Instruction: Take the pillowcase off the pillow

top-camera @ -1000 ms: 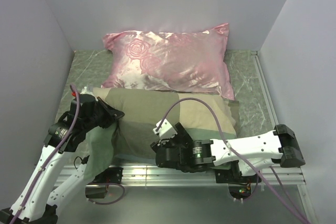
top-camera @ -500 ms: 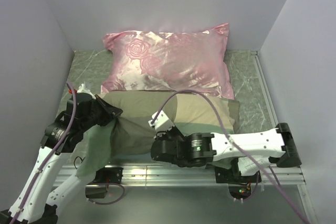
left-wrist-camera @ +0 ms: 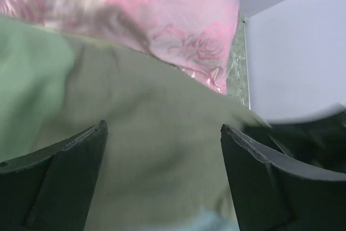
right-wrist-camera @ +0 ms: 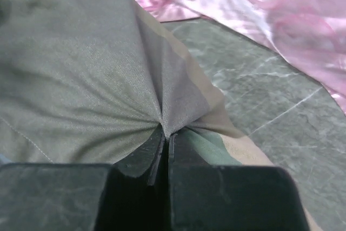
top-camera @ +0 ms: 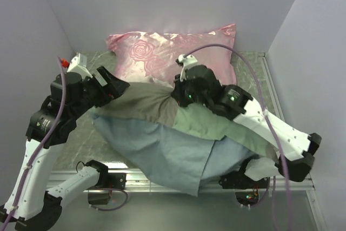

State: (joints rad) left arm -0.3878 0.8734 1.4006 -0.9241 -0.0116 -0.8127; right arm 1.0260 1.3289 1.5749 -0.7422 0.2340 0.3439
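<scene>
Marbled surface (top-camera: 254,87), pink pillow (top-camera: 162,52) at the back. We note the right tool (right-wrist-camera: 165,136) clenched on the pillowcase (top-camera: 140,104); left tool (left-wrist-camera: 163,128) released, spread wide above it.

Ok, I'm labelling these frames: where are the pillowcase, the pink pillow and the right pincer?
pillowcase (top-camera: 143,106), top view, olive outer panel.
pink pillow (top-camera: 151,52), top view, rose pattern.
right pincer (right-wrist-camera: 166,133), right wrist view, between fingertips.

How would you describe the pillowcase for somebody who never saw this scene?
Find the shiny pink pillow at the back wall. Just in front hangs the pillowcase, a big cloth pinched by the right gripper. It alone is matte, olive-and-green checked, grey-blue inside.
</scene>
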